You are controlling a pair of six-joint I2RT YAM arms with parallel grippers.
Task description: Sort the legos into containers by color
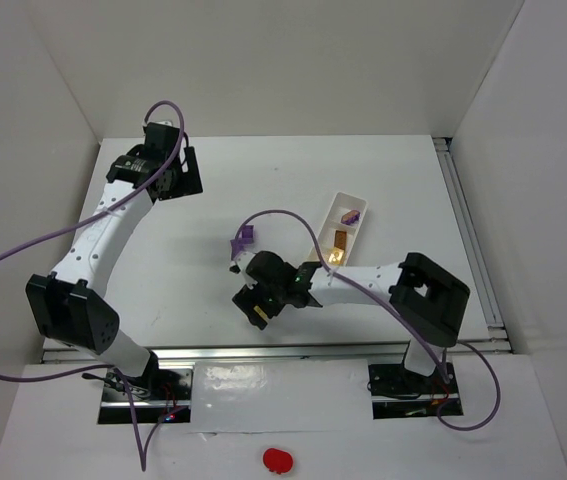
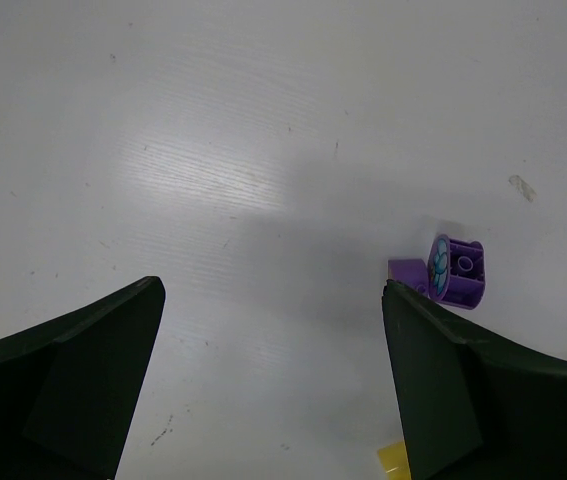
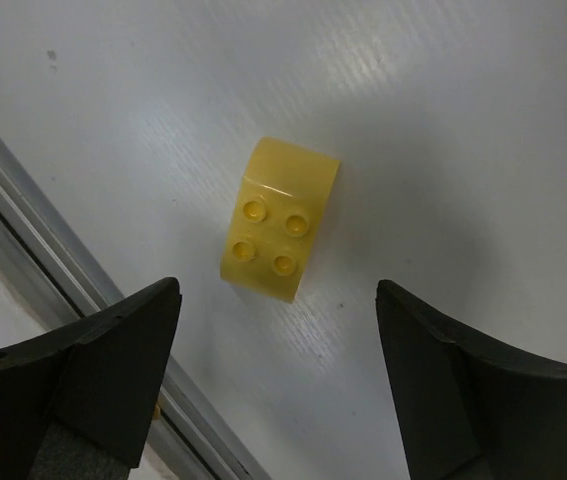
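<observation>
Right gripper [image 3: 278,345] hung wide open over a yellow studded plastic brick [image 3: 278,235]; white divided plastic tray [image 1: 346,200] held a purple brick [image 1: 351,214] and an orange brick [image 1: 341,240]; 1 purple piece [image 1: 243,238] lay loose.

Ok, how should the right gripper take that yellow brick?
Come straight down and pinch the yellow brick across its two long sides at the studded half. It lies flat, studs up, those sides nearly facing the fingers of the open right gripper; the far end curves away.
</observation>
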